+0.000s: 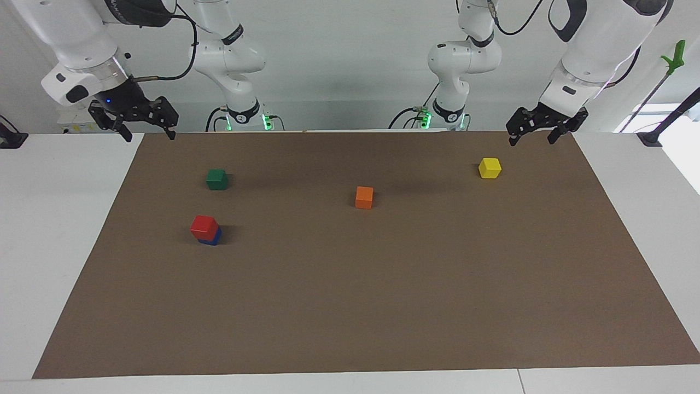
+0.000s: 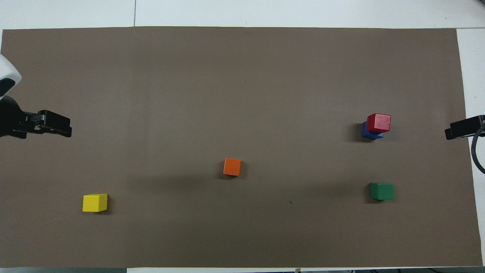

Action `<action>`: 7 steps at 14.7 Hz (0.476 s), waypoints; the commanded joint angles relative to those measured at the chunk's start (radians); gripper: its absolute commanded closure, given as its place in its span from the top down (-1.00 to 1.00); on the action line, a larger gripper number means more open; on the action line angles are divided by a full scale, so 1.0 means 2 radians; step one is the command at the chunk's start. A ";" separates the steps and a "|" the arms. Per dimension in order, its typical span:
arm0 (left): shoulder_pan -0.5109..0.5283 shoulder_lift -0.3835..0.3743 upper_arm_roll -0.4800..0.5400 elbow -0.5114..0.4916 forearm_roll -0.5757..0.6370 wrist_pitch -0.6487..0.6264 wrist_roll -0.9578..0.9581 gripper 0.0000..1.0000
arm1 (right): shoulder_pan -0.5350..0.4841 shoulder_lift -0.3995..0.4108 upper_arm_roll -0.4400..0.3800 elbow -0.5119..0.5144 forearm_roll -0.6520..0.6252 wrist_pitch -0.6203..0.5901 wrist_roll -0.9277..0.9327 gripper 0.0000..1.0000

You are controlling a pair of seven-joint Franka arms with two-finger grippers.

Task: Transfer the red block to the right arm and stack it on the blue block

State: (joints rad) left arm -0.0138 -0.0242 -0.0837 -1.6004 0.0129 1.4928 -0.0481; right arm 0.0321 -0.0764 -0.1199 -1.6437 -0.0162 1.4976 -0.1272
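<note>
The red block sat on the blue block toward the right arm's end of the tabletop, twisted slightly off square, so the stack looked done. A knock could have tipped it.

The right end effector hung by the middle of that end's edge, fingers spread and empty; the left end effector waited likewise, spread, near the middle of its own end. A brown mat covered the white surface; pale walls stood around.

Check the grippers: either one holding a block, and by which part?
Nothing is held. The left gripper and right gripper are both open and empty, up at the left and right ends of the mat, about midway along them. The red block sits on the blue block, free of both.
</note>
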 commanded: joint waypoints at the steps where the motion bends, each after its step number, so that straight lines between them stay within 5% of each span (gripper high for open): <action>1: -0.011 0.020 0.007 0.025 0.006 0.005 0.007 1.00 | -0.001 -0.005 -0.001 -0.001 -0.008 -0.001 0.008 1.00; 7: -0.014 0.024 0.009 -0.003 0.006 0.014 0.007 1.00 | -0.001 -0.005 -0.001 -0.001 -0.008 -0.001 0.009 1.00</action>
State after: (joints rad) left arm -0.0255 0.0164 -0.0823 -1.5880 0.0129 1.4994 -0.0462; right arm 0.0321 -0.0764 -0.1199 -1.6436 -0.0197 1.4976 -0.1271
